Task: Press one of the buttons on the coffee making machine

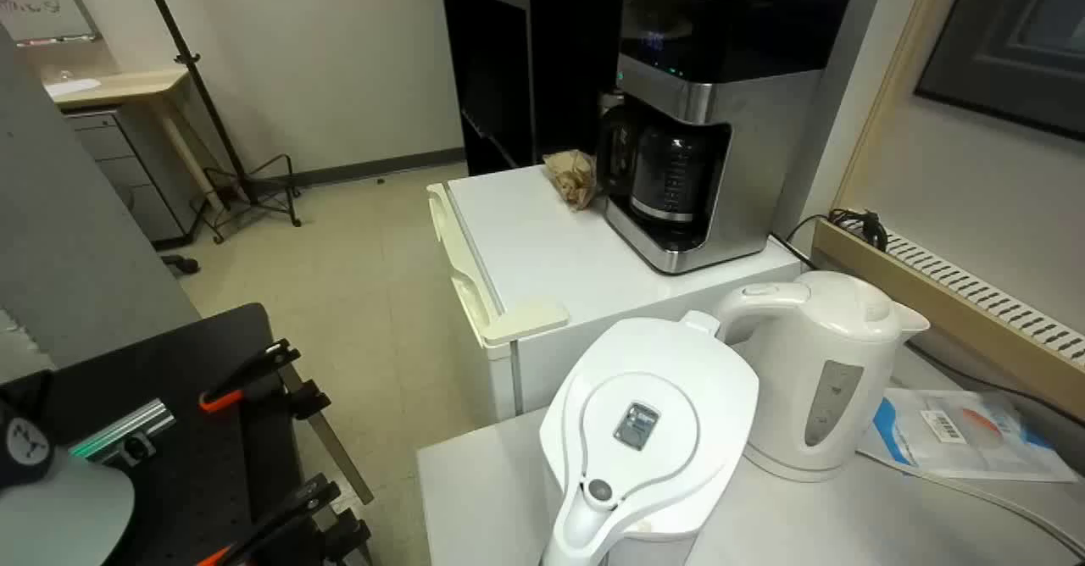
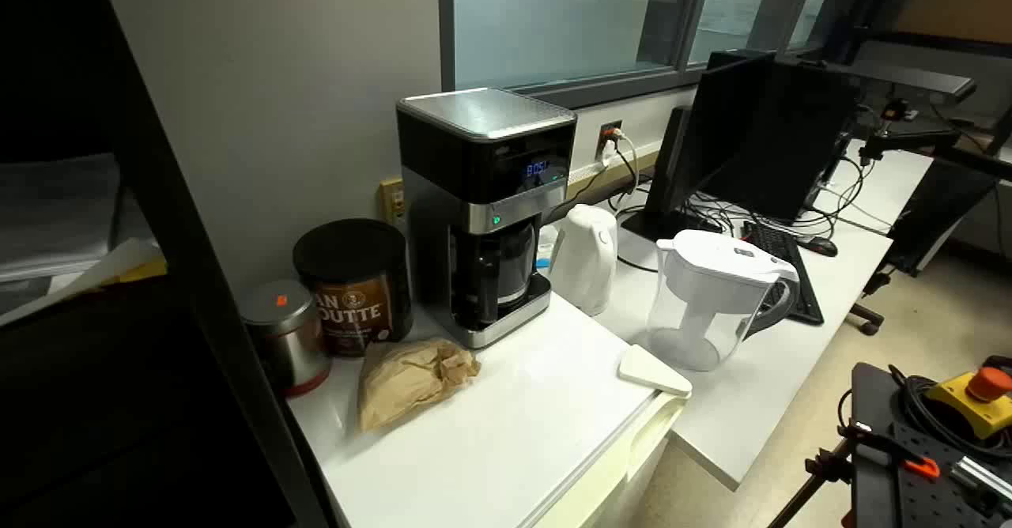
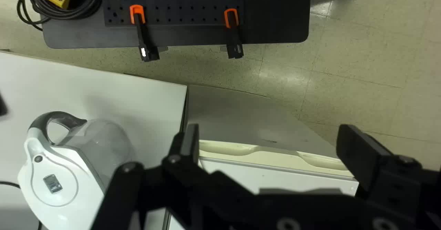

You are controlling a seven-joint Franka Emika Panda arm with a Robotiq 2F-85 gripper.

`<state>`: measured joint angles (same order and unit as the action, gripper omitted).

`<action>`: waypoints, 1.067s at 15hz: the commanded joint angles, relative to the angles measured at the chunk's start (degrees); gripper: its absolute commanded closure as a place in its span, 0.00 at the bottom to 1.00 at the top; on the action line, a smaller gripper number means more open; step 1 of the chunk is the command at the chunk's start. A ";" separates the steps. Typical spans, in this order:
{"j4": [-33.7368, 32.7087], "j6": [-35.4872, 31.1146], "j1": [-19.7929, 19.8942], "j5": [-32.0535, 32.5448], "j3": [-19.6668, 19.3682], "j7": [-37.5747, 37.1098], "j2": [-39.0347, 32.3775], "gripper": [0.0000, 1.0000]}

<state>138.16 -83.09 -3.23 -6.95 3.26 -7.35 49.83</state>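
The coffee making machine (image 1: 754, 41) is tall, with a black top and silver panels. It stands upright on a white fridge top in both exterior views (image 2: 443, 180). Its blue display (image 2: 536, 170) is lit, and a green-lit button (image 2: 496, 220) shows on the silver front strip. Small lit marks show beside the display. The dark glass carafe (image 2: 518, 263) sits inside the machine. My gripper (image 3: 268, 133) is open and empty in the wrist view, above the fridge's front edge. The gripper is out of both exterior views, and the machine is out of the wrist view.
The fridge top (image 2: 506, 449) also holds a brown paper bag (image 2: 411, 382), a coffee tub (image 2: 353, 291) and a metal canister (image 2: 285, 338). A white kettle (image 1: 822, 380) and filter pitcher (image 1: 653, 439) stand on the adjoining desk. A black bench (image 3: 275, 23) carries orange-black clamps.
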 commanded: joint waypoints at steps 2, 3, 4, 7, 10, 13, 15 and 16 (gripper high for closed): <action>-0.16 0.19 0.93 -0.36 0.55 0.55 -0.04 0.00; -0.16 0.19 0.93 -0.36 0.55 0.55 -0.04 0.00; -0.16 0.19 0.93 -0.36 0.55 0.55 -0.04 0.00; -0.16 0.19 0.93 -0.36 0.55 0.55 -0.04 0.00; -0.13 -0.79 1.20 -0.02 0.94 0.29 -0.48 0.00; -0.07 -4.38 2.00 1.63 1.97 -0.21 -1.08 0.00; -0.27 -7.06 2.44 2.79 2.41 -0.36 -1.95 0.00; -0.30 -8.54 2.70 3.63 2.66 -0.35 -2.39 0.00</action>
<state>138.41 -88.41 -1.64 -5.24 4.78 -7.33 49.07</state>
